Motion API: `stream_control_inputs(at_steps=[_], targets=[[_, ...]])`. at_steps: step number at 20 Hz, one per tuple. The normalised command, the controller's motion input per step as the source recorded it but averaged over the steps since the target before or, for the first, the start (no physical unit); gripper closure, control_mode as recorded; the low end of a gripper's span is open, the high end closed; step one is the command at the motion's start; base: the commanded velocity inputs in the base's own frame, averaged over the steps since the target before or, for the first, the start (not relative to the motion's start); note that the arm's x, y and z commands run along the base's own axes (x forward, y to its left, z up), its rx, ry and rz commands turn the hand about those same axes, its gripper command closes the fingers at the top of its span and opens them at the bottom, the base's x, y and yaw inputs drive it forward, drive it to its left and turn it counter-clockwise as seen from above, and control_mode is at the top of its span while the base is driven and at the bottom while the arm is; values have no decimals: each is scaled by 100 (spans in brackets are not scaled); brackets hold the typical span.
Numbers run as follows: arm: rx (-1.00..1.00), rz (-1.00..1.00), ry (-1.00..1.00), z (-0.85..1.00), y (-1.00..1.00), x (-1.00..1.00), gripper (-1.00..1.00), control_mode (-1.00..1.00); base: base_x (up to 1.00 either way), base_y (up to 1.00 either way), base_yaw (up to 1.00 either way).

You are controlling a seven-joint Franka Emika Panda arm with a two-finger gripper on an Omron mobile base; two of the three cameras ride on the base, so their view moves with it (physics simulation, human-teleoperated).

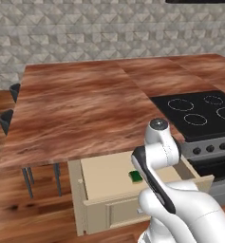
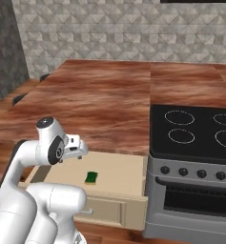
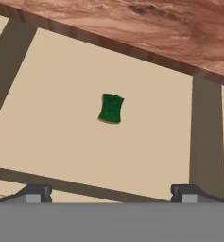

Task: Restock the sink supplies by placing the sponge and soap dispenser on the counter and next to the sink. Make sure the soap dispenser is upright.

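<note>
The step in hand is judged to be the fetching of the sponge (image 3: 110,108), the first of the two supplies to be restocked. The sponge is seen lying flat on the floor of an open drawer (image 2: 128,167) that is pulled out from under the front edge of the table (image 1: 76,104), just beside the stove (image 2: 195,128). It lies near the middle of the drawer floor, apart from every wall. The gripper (image 3: 111,191) is held above the drawer, pointed down into it, with its jaws released and spread wide; nothing is held between them.

The soap dispenser cannot be made out in the drawer, and the sink is not to be found on the stretch of table that is shown; it is perhaps off to one side.

For the next move, a descent into the drawer is called for, with the jaws brought to straddle the sponge across its narrower sides before they are closed. Care is needed that the table's overhanging front edge and the drawer walls are not struck, since the sponge lies low and is thin.
</note>
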Motion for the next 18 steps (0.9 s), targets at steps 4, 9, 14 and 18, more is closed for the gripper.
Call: stream_control_inputs(at_steps=[4,9,14,18], targets=[[0,0,0,0,0,0,-100,100,17,13,-7],[2,-2,3,-33,0,17,-100,-100,8,1,-2],[5,-3,16,-79,0,43,-100,-100,0,0,0],[4,-3,22,-85,0,46,-100,-100,0,0,0]])
